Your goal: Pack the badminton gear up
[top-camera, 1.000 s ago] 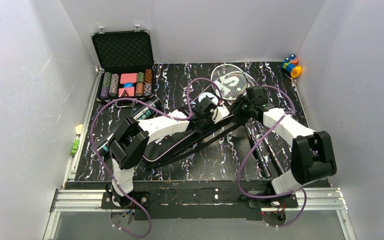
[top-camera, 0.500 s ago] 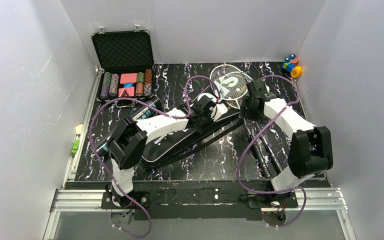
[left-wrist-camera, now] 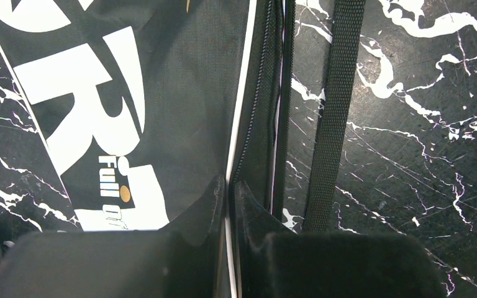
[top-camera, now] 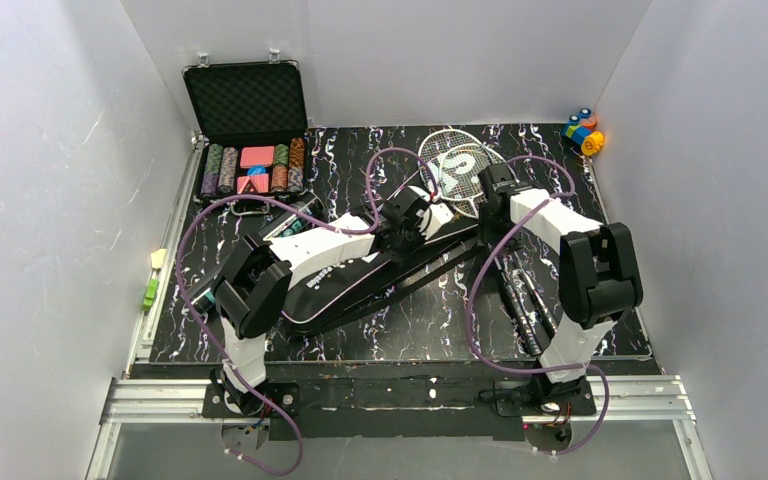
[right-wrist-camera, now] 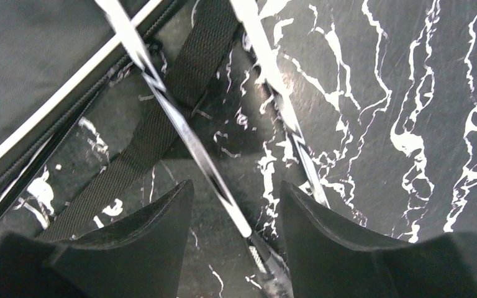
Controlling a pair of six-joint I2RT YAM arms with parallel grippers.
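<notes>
Top view: we see the black bag only in part, since the left arm lies across its middle. The dark tube shows at both ends, with the middle under that arm. The right arm covers part of the racket heads.

Left wrist view: the bag lettering is cut off at the top and left edges.

Right wrist view: the racket shafts are blurred and run out of the top edge.

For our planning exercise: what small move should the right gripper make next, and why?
Probably lower and close the right gripper on the racket shaft that runs between its open fingers; the left gripper is shut on the edge of the bag.
</notes>
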